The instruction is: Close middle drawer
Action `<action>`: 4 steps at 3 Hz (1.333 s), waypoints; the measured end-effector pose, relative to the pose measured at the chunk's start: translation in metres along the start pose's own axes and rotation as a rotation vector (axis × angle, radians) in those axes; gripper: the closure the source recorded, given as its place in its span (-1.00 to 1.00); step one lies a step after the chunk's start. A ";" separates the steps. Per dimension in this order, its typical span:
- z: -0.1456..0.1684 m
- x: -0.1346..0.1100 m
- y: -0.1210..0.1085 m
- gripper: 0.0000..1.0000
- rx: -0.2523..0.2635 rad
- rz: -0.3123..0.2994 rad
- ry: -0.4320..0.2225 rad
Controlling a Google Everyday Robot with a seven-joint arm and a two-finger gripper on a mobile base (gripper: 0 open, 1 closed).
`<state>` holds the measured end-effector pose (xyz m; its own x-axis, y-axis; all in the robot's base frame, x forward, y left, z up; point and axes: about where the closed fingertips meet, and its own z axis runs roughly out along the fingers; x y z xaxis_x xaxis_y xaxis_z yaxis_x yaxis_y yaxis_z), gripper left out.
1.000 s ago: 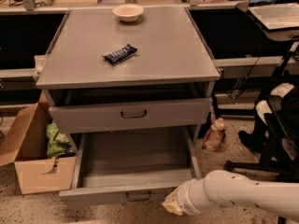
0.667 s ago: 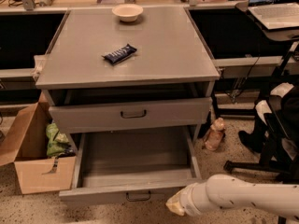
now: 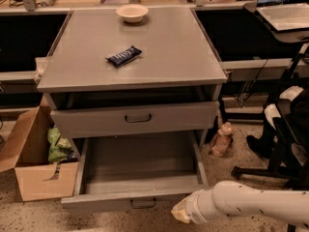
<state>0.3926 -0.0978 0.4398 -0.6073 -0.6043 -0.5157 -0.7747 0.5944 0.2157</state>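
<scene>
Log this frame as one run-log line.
task: close middle drawer | middle drawer: pulled far out | gripper: low, at its front right corner, contact unclear | status: not closed

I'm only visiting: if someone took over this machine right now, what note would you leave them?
Hand: low, by the right end of the middle drawer front; contact unclear.
Middle drawer: pulled far out from the cabinet.
Done: arm brought to the drawer front.
Left: push the front in until the drawer is shut.
Upper drawer sits slightly out; not part of this job.
</scene>
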 end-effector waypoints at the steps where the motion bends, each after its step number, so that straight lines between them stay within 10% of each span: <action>1: 0.005 0.001 -0.007 1.00 0.005 -0.004 0.014; 4: 0.005 -0.011 -0.057 1.00 0.140 0.036 -0.043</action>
<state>0.4447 -0.1226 0.4285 -0.6235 -0.5602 -0.5454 -0.7189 0.6850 0.1183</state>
